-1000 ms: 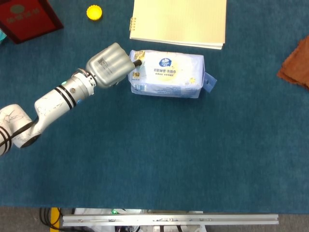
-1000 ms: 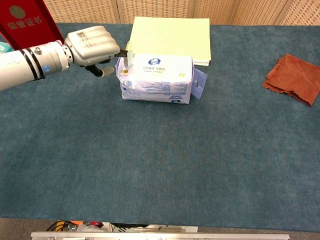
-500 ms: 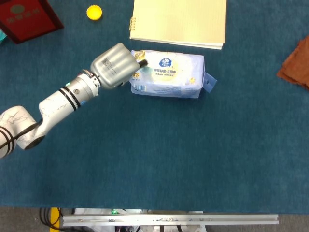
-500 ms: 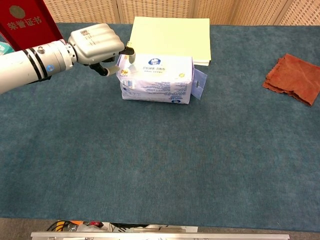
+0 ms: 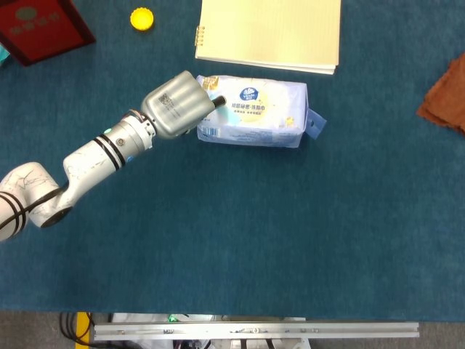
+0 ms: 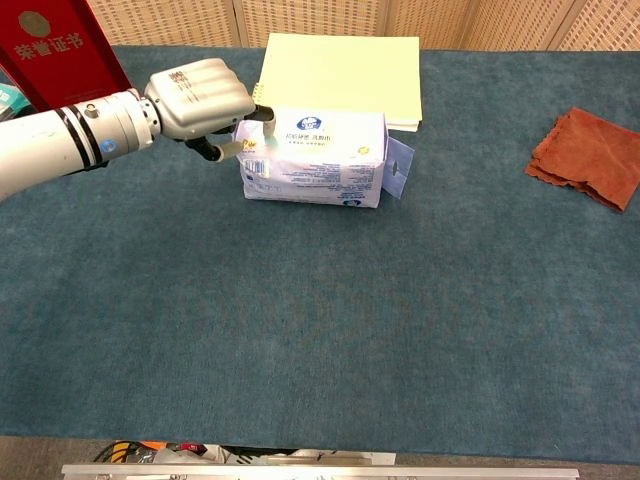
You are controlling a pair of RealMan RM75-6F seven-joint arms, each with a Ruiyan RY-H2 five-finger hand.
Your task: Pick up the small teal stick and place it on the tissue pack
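The left hand (image 5: 176,106) is sitting curled at the left end of the tissue pack (image 5: 254,113), fingertips reaching over its top edge, probably so it can drop something there. Honestly can't tell whether it's gripping the small teal stick; the stick isn't showing in either view, so it's likely hidden in the fingers. The right hand isn't showing anywhere. A notebook (image 5: 269,33) is lying just behind the pack.
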